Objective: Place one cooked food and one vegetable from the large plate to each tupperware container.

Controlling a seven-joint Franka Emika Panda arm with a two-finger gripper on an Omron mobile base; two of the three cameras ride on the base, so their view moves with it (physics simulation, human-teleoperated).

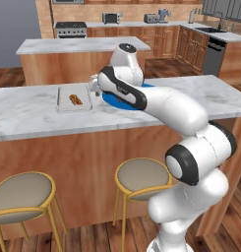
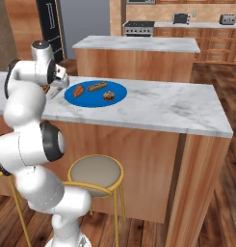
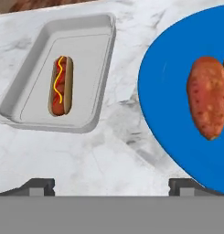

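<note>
One small hot dog in a tan bun with a yellow mustard squiggle [image 3: 61, 86] already lies inside the pale grey rectangular tupperware tray with rounded corners [image 3: 22, 115], which sits on the white marbled surface [image 3: 109, 151] just beside the flat round bright blue plate [image 3: 168, 132]. That tray holds no vegetable yet. On the plate three pieces remain: a second hot dog [image 2: 97, 87], a smooth red-orange tapered vegetable [image 2: 78, 90] and a lumpy brown roundish vegetable [image 2: 108, 96]. The gripper [image 3: 111, 185] hovers over the strip of surface between tray and plate, its jaws spread wide and empty. I judge the task about a quarter done: one of four placements is made. A vegetable for this tray is still to come, and the second container, which I cannot make out here, still needs both items.
</note>
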